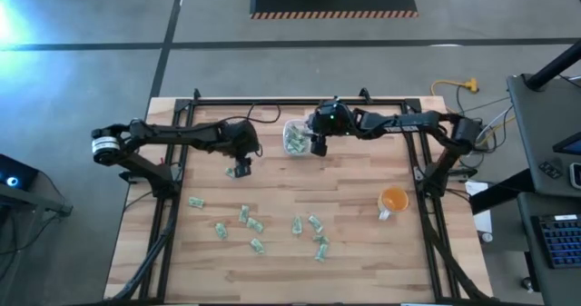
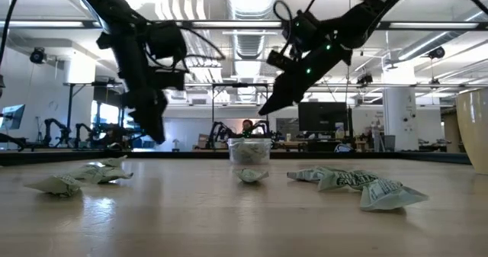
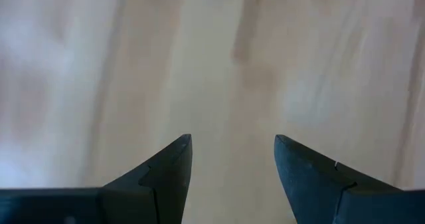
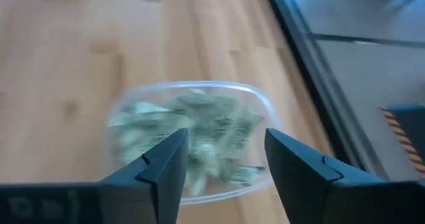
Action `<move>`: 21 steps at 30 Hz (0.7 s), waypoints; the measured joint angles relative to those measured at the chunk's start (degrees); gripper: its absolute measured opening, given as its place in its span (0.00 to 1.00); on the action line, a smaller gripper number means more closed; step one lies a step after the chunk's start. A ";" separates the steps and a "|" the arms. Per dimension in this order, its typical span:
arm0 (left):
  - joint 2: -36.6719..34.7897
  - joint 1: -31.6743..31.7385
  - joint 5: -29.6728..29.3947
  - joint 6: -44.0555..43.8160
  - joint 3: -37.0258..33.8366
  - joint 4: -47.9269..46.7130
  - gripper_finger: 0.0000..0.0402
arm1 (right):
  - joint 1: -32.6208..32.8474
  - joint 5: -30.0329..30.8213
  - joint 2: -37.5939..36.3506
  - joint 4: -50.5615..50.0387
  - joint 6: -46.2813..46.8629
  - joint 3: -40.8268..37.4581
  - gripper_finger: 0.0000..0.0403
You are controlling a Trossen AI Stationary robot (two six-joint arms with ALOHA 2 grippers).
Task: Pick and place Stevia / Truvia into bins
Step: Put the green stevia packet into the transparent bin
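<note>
From my right wrist, the clear tub (image 4: 192, 141) and the green-and-white packets (image 4: 199, 127) inside it were smeared by blur, so I could not count them, and my own fingers (image 4: 163, 167) covered the tub's near wall. From my left wrist the surface (image 3: 219, 64) was only a soft wash of wood, its grain lost. Seen from above, the loose packets (image 1: 255, 224) on the surface were too small for any print to be read.
</note>
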 joint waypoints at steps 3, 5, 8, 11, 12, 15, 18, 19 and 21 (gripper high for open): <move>-0.13 -0.54 -0.11 -3.59 -1.92 -2.10 0.49 | 0.79 -2.12 -3.03 -4.09 0.21 0.02 0.47; -0.74 -0.54 -0.11 -4.00 -3.33 -2.17 0.49 | 1.39 -2.63 -5.06 -8.73 1.65 0.02 0.46; -1.00 -0.52 -0.09 -6.52 -4.53 -2.52 0.49 | 2.63 -3.16 -7.29 -15.32 3.13 -0.13 0.45; -2.09 -0.72 -0.07 -8.12 -5.45 -3.10 0.49 | 4.35 -3.49 -8.56 -19.44 4.75 -0.74 0.44; -2.61 -0.76 -0.07 -8.23 -5.92 -2.70 0.49 | 4.90 -3.63 -8.76 -20.12 5.12 -1.12 0.44; -4.17 -1.04 -0.03 -8.38 -7.63 -3.23 0.49 | 6.36 -3.67 -9.04 -20.99 5.11 -2.44 0.43; -6.36 -1.20 0.13 -8.62 -8.30 -4.91 0.49 | 7.09 -3.65 -9.06 -21.11 4.42 -3.15 0.43; -7.06 -1.22 0.17 -9.28 -8.28 -5.46 0.49 | 7.12 -3.67 -9.06 -21.13 4.43 -3.19 0.43; -8.28 -1.24 0.18 -9.68 -8.28 -6.96 0.49 | 7.07 -3.66 -9.08 -21.07 5.16 -3.19 0.43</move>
